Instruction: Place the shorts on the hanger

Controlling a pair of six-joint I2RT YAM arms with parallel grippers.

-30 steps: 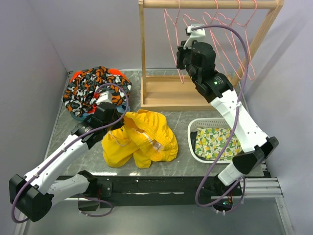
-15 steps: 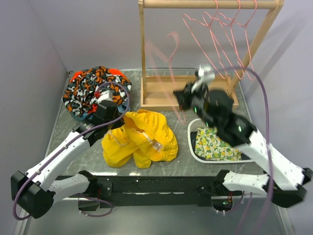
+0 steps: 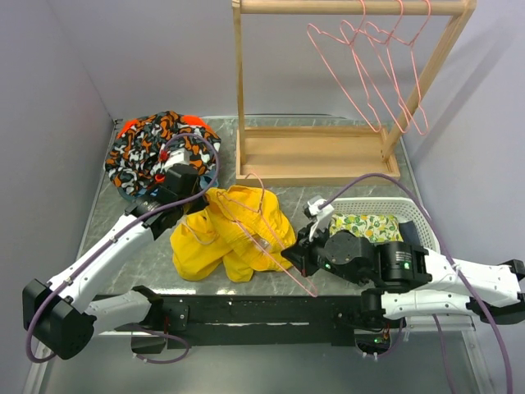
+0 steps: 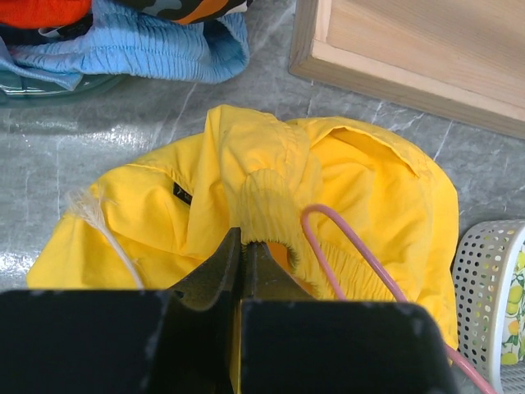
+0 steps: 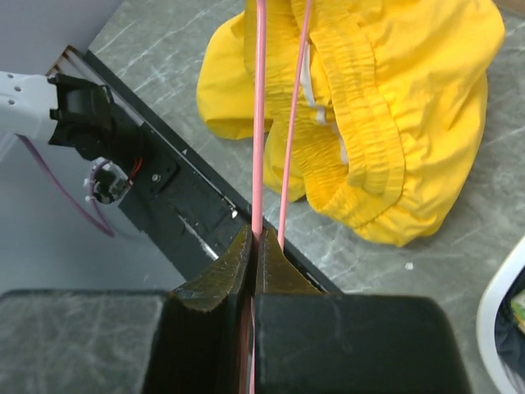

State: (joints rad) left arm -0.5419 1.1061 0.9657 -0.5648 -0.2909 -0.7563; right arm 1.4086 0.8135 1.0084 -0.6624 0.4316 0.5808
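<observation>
After it left the rack (image 3: 316,156), right tool (image 5: 253,235), clamped on hanger (image 5: 258,123), hovers high above desk beside shorts (image 4: 361,180). Left tool (image 4: 243,240) pinches shorts. Grey marbled desk (image 4: 148,115), lilac walls (image 3: 148,57).

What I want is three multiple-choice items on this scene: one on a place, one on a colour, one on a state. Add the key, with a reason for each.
1. Where does the lemon-print cloth lie?
A. in the white basket
B. in a red bucket
C. on a shelf

2. What colour is the hanger that the right hand holds?
A. blue
B. pink
C. green

3. What state is the left hand in?
A. wide open
B. shut on the shorts
C. shut on a cup

Key:
1 A: the top view shows the cloth inside the basket's rim.
2 B: the right wrist view shows a pink wire pinched between the fingers.
3 B: the left wrist view shows the fingers closed on the yellow waistband.
</observation>
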